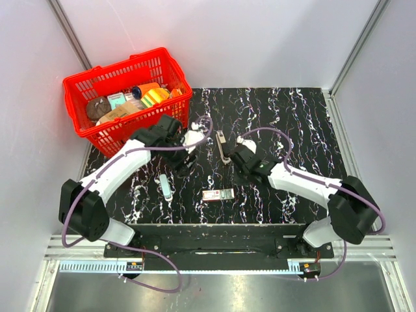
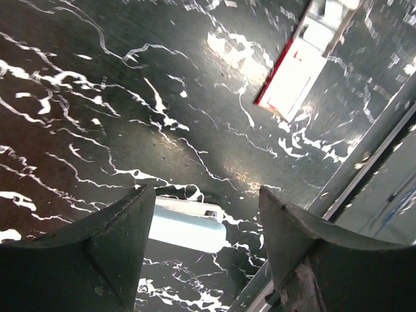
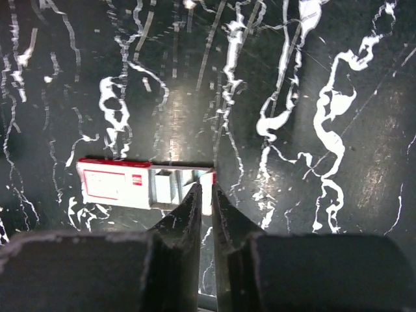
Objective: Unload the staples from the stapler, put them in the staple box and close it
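The stapler [image 1: 223, 147] lies on the black marble table, slim, dark with silvery metal, between the two arms. It shows in neither wrist view. My left gripper [image 1: 184, 162] is to its left, open and empty [image 2: 205, 190], hovering above a pale blue-white bar [image 2: 188, 225]. My right gripper [image 1: 238, 166] is just right of the stapler's near end, apart from it. Its fingers [image 3: 204, 185] are closed to a thin slit with nothing seen between them. Just beyond their tips lies a small red-and-white box [image 3: 123, 184].
The pale blue-white bar [image 1: 166, 186] lies left of centre. The red-and-white box [image 1: 218, 194] lies near the front, open at one end, also in the left wrist view [image 2: 296, 71]. A red basket [image 1: 78, 81] with several items stands at the back left.
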`<move>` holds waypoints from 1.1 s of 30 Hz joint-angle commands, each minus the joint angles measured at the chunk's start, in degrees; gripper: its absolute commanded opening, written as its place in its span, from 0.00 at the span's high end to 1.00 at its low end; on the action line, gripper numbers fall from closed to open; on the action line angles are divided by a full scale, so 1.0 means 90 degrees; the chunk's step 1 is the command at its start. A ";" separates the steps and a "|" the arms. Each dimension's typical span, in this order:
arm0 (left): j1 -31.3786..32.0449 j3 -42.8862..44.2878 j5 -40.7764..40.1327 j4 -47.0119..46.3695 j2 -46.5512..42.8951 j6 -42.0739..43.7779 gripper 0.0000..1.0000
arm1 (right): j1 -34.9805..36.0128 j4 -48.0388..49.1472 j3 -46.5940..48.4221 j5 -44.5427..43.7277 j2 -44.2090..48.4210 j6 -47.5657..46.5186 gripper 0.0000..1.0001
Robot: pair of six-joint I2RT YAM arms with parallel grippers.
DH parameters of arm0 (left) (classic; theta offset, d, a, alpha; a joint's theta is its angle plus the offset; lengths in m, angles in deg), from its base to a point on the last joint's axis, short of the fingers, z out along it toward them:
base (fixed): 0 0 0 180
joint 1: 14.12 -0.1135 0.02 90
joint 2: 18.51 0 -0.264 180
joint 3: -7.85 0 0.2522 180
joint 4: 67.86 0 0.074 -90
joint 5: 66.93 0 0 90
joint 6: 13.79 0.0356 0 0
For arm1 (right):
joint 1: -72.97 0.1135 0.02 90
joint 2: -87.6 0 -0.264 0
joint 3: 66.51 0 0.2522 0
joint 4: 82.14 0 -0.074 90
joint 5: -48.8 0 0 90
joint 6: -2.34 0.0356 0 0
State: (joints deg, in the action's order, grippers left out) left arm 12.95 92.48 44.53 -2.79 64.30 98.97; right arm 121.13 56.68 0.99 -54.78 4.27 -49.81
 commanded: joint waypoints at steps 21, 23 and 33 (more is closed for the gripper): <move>0.1797 -0.1879 -0.2354 -0.2244 0.0613 0.1055 0.32 | -0.1298 0.2753 -0.2338 0.2701 0.0431 0.1215 0.81; 0.1875 -0.1908 -0.2528 -0.2254 0.0663 0.1162 0.32 | -0.1328 0.2831 -0.2415 0.2749 0.0450 0.1244 0.81; 0.2080 -0.1927 -0.2511 -0.2371 0.0809 0.1055 0.32 | -0.1572 0.3476 -0.2826 0.2974 0.0607 0.1479 0.80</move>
State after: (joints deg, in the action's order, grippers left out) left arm 30.20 75.47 23.15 -21.54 70.75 108.55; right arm 107.64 83.25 -24.17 -30.13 9.58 -37.81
